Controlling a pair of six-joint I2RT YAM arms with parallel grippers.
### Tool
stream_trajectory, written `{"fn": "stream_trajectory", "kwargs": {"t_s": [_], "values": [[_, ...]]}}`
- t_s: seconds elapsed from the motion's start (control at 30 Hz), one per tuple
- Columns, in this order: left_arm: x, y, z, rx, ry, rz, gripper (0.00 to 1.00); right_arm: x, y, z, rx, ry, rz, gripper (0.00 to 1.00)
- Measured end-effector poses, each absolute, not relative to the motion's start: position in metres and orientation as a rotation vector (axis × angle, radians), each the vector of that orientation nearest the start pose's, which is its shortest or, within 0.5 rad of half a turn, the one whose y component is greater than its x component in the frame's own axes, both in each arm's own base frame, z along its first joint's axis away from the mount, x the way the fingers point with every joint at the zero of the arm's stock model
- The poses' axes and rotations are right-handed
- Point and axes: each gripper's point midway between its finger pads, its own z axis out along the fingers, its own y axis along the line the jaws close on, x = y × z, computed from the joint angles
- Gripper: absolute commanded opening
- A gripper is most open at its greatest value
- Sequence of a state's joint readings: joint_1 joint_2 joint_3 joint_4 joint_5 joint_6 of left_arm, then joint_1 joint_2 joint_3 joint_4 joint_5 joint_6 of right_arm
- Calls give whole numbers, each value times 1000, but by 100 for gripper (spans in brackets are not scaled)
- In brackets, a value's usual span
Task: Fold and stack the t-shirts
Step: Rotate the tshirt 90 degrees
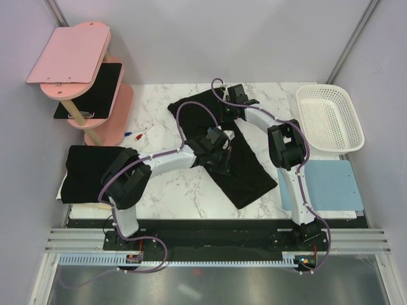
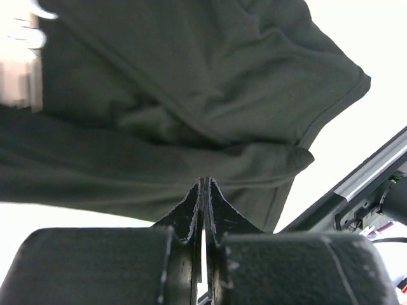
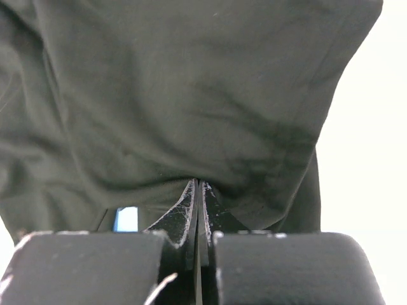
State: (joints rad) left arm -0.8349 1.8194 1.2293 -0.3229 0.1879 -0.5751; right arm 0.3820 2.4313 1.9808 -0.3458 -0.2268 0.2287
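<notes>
Black soft-fabric t-shirt (image 1: 249, 175): narrow strip over table centre, lying from 11 to 5 o'clock, seems half folded | left gripper (image 2: 203, 184): clenched on its hem at centre | right gripper (image 3: 197, 184): clenched on the cloth toward 12 o'clock, probably to fold it across | folded black t-shirt (image 1: 89, 171): at 9 o'clock, likely the stack place | white marble table (image 1: 172, 190): beneath.

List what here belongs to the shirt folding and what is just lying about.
Belongs to the job:
spread t-shirt
folded t-shirt

Just lying about:
white basket
light blue mat
pink shelf stand
black board
pens
</notes>
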Motion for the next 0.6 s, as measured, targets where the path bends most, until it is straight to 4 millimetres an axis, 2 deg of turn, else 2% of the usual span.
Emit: {"fn": "stream_trajectory", "kwargs": {"t_s": [0.2, 0.3, 0.47, 0.6], "values": [[235, -382, 38, 468, 2698, -780, 2, 557, 262, 29, -229, 2387, 535, 0], [222, -386, 29, 493, 2727, -778, 2, 564, 253, 28, -185, 2387, 534, 0], [211, -390, 26, 512, 2743, -774, 2, 578, 223, 28, -76, 2389, 502, 0], [209, -378, 17, 488, 2778, -705, 2, 588, 194, 28, -2, 2386, 473, 0]]}}
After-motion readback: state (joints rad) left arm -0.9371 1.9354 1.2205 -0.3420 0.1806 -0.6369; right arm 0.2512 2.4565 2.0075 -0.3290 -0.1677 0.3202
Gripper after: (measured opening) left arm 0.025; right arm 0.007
